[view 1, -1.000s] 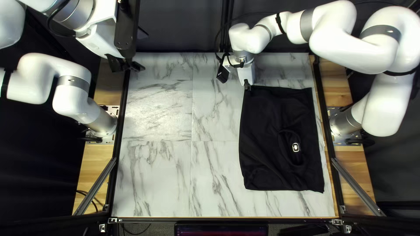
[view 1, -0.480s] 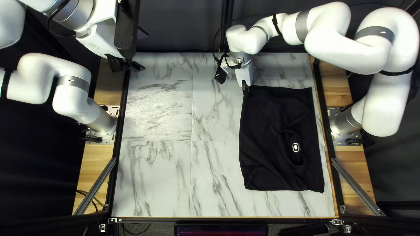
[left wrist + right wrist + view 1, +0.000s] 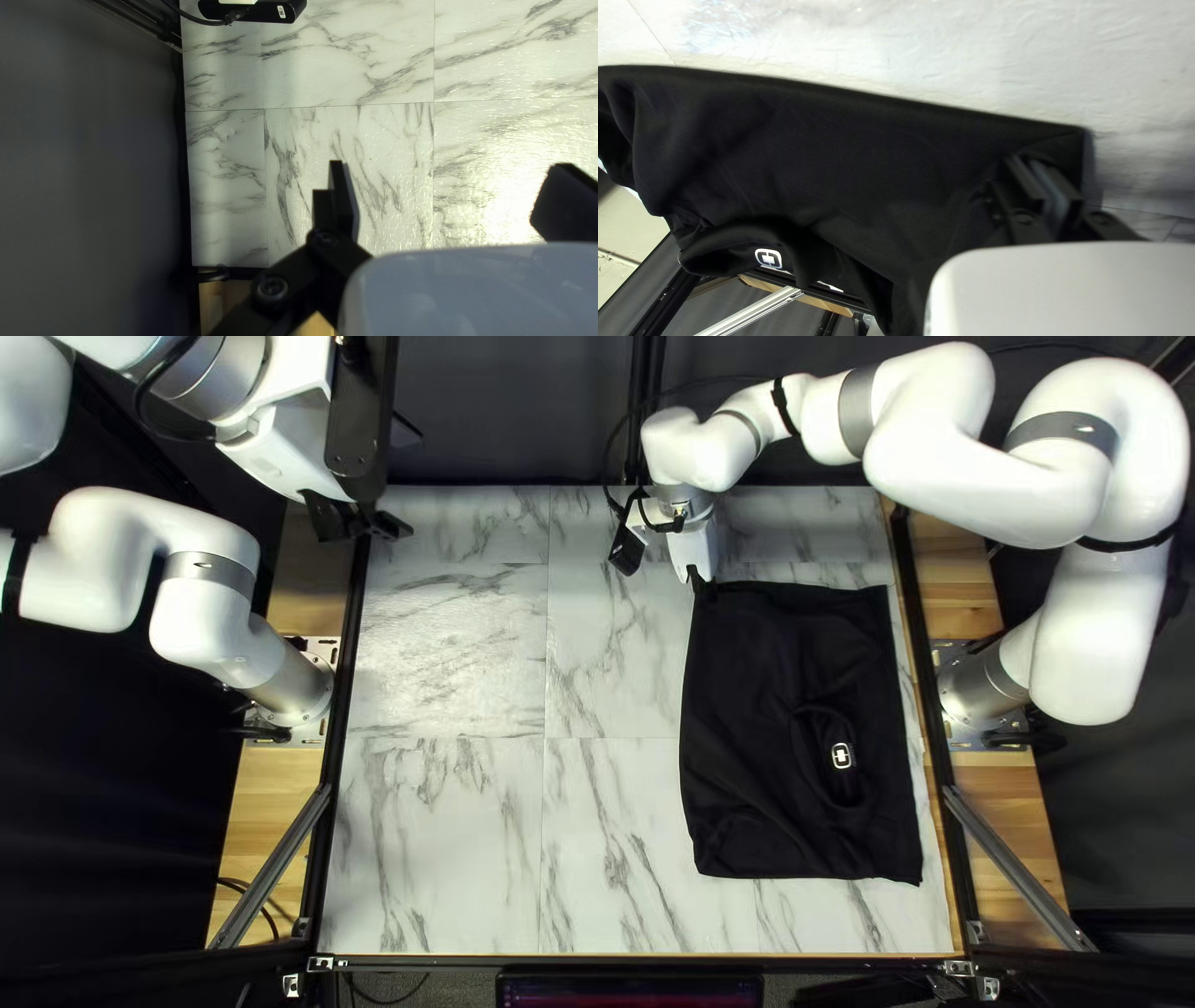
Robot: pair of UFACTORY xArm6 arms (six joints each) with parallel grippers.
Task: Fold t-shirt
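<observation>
Now your right gripper (image 3: 1026, 160) has shifted slightly onto the far corner of the black t-shirt (image 3: 759, 672), at the right of the top left view; it seems to pinch the cloth, so a fold could probably begin. Your left gripper (image 3: 450, 167) stands wide open. The white logo (image 3: 842, 756) shows no readable words; the small label (image 3: 281, 12) is also unreadable.

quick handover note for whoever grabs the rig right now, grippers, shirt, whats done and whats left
Left gripper: open, holding nothing, away from the shirt.
Right gripper: shut on the far left corner of the black t-shirt.
T-shirt: at the right of the top left view, collar facing up.
Done: shirt in a rough rectangle, corner gripped; can't count any folds.
Left: probably bring that corner over, then finish and smooth the folding.
</observation>
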